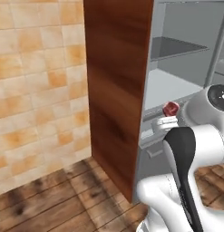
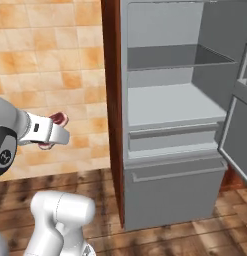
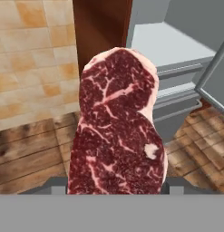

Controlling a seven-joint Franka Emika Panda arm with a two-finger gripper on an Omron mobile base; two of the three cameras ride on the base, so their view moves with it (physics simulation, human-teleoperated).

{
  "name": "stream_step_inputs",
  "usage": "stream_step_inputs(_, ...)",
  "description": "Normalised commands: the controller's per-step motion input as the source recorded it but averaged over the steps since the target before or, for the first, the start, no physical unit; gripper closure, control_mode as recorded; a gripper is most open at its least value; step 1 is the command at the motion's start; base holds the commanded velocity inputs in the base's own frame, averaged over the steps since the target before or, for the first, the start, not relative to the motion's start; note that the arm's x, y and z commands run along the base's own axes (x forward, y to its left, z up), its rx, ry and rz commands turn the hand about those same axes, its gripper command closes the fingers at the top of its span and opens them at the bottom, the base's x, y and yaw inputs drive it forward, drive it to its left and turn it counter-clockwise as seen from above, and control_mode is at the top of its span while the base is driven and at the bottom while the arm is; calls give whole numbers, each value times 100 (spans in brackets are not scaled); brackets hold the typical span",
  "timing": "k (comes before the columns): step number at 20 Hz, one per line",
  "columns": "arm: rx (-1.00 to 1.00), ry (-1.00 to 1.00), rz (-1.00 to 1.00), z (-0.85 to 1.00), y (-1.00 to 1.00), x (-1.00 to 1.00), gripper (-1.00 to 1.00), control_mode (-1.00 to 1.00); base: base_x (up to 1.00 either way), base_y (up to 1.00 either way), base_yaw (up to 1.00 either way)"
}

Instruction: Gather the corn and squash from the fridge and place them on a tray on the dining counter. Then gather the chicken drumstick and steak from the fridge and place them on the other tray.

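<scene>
A raw red steak (image 3: 118, 131) with white marbling stands upright in the hand view, rising from between my fingers and covering their tips. My gripper (image 2: 51, 132) is shut on this steak, held out in front of the tiled wall, to the left of the open fridge (image 2: 170, 110). In the left base view a small end of the steak (image 1: 170, 108) shows above the white hand (image 1: 165, 122). A pinkish edge of the steak (image 2: 58, 118) shows in the right base view. The fridge shelves in view are bare. Corn, squash, chicken drumstick and the trays are out of view.
The fridge's brown wooden side panel (image 1: 118, 90) stands just left of the hand. The open grey fridge door (image 2: 237, 115) hangs at the right. A closed drawer (image 2: 172, 187) sits at the fridge's bottom. Beige tiled wall (image 1: 36, 90) and wooden floor (image 1: 54, 199) lie to the left.
</scene>
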Motion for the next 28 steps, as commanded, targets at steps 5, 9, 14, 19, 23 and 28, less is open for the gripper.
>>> stream_step_inputs(5,0,0,0,0,0,0,100,100,-78,82,-36)
stream_step_inputs(9,0,0,0,0,0,0,100,100,-97,64,-39)
stream_step_inputs(14,0,0,0,0,0,0,100,100,-100,38,-38)
stream_step_inputs(19,0,0,0,0,0,0,100,100,-100,12,-31)
stream_step_inputs(23,0,0,0,0,0,0,100,100,-100,1,-33)
stream_step_inputs(28,0,0,0,0,0,0,100,100,-99,-9,-35)
